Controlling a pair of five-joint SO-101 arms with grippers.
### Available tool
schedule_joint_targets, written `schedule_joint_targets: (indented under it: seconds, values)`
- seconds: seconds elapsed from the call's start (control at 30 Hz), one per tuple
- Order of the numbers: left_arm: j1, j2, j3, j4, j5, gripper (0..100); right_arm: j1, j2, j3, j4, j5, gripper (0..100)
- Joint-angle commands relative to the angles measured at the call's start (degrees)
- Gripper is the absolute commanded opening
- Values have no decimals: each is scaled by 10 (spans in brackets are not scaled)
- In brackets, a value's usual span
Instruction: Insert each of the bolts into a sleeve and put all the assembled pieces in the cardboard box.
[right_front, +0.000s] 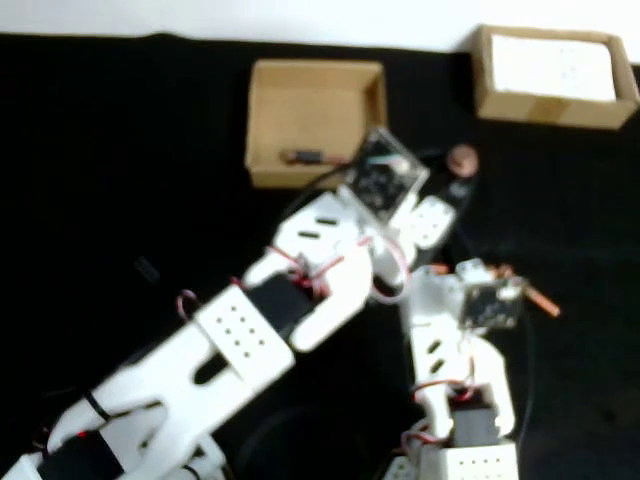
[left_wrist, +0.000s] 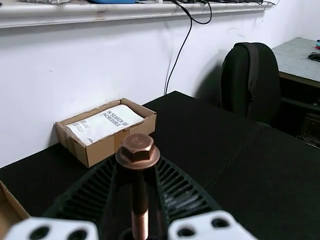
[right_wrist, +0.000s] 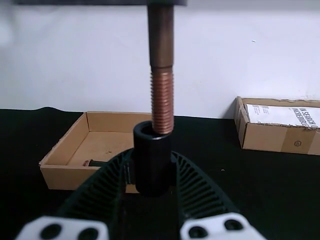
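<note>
My left gripper (left_wrist: 137, 172) is shut on a copper bolt (left_wrist: 137, 150), hex head at the far end; in the high view that head (right_front: 462, 157) sits just right of the cardboard box (right_front: 315, 75). My right gripper (right_wrist: 151, 167) is shut on a black sleeve (right_wrist: 151, 165), held upright with its bore facing the bolt. The bolt's threaded tip (right_wrist: 162, 120) is at the sleeve's mouth. One assembled piece (right_front: 300, 157) lies inside the cardboard box (right_wrist: 60, 172), beyond and to the left of the sleeve.
A second box holding a white booklet (right_front: 555, 70) stands at the back right corner, also seen past the bolt (left_wrist: 105, 130). The left arm (right_front: 230, 340) crosses the table's middle; the right arm (right_front: 450, 350) stands beside it. A small dark object (right_front: 148, 268) lies at left.
</note>
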Motion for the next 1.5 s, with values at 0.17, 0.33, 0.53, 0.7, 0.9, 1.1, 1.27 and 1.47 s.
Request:
schedule_joint_targets:
  seconds: [0.17,0.33,0.53,0.7,0.9,1.1,1.27,1.47]
  values:
    - [3,-40,-5,25,-3,8,-3,-5,11,-12,6,6]
    - [-7,-45,15,24,-3,8,-3,-5,11,-12,6,6]
    - [-12,-44,31,23,-3,8,-3,-5,10,-12,6,6]
    - [-14,-43,56,11,-3,8,-3,-5,5,-12,6,6]
    - [-31,-26,87,-85,-5,8,-3,-5,4,-12,6,6]
    - [-28,9,87,-89,-4,8,-3,-5,4,-12,7,6]
    - [-29,9,89,-84,-4,10,-3,-5,4,-12,7,6]
    - [-27,-24,80,67,-3,123,-3,-5,8,-12,7,6]
